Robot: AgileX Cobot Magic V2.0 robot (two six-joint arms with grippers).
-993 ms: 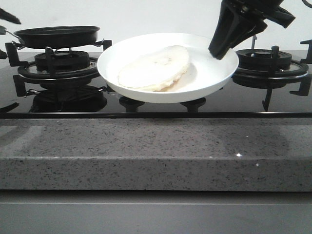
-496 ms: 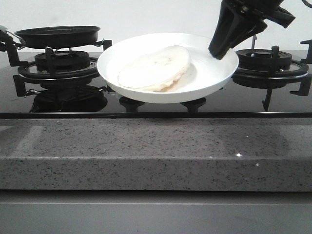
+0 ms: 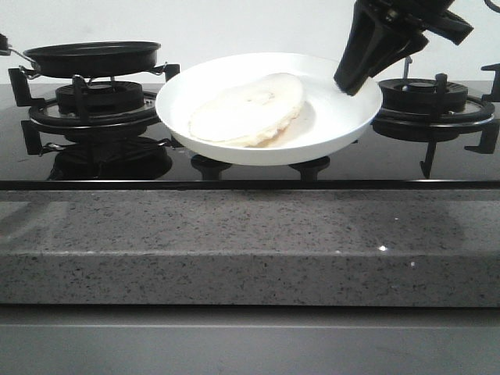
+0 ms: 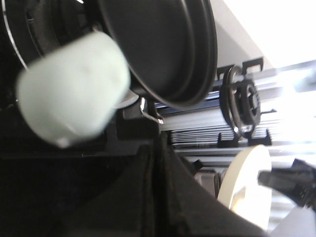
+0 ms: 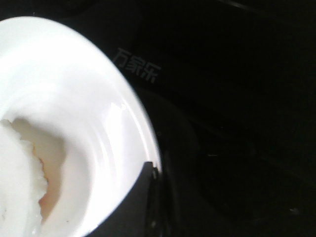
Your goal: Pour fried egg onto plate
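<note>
White characters reading 万家乐 (image 5: 137, 67) are printed on the glossy black glass hob (image 3: 234, 168), above which the glossy round white plate (image 3: 344, 117) is clamped at its rim by the right gripper (image 3: 353, 84), the pale fried egg (image 3: 246, 109) lying inside it underside up.

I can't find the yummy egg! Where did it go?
In the front view the fried egg lies pale side up on the white plate, mid-stove, right of the black frying pan; the right pincer grips the plate's rim.
</note>
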